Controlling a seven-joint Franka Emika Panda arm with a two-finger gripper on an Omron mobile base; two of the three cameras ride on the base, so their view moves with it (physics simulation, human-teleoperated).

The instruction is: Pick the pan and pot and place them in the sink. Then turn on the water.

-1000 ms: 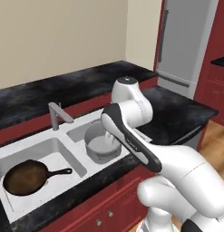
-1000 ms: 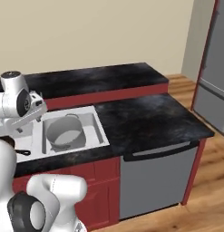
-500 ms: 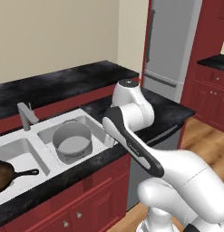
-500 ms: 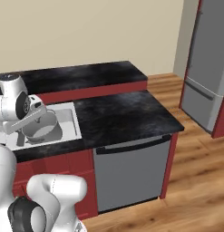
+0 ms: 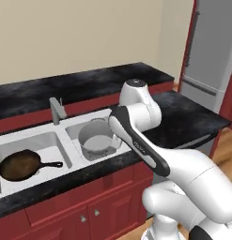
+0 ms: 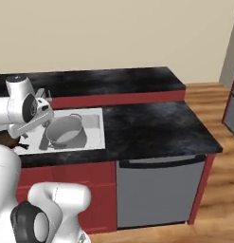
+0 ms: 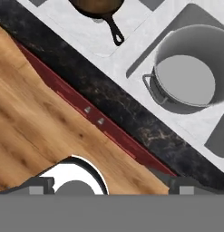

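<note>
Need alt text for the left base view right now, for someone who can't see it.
The grey pot stands in the right basin of the white sink and the brown pan lies in the left basin, with the faucet behind them.

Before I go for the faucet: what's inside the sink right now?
The sink holds the pan in one basin and the upright pot in the other. The pot looks empty. The basin floor around each is bare.
</note>
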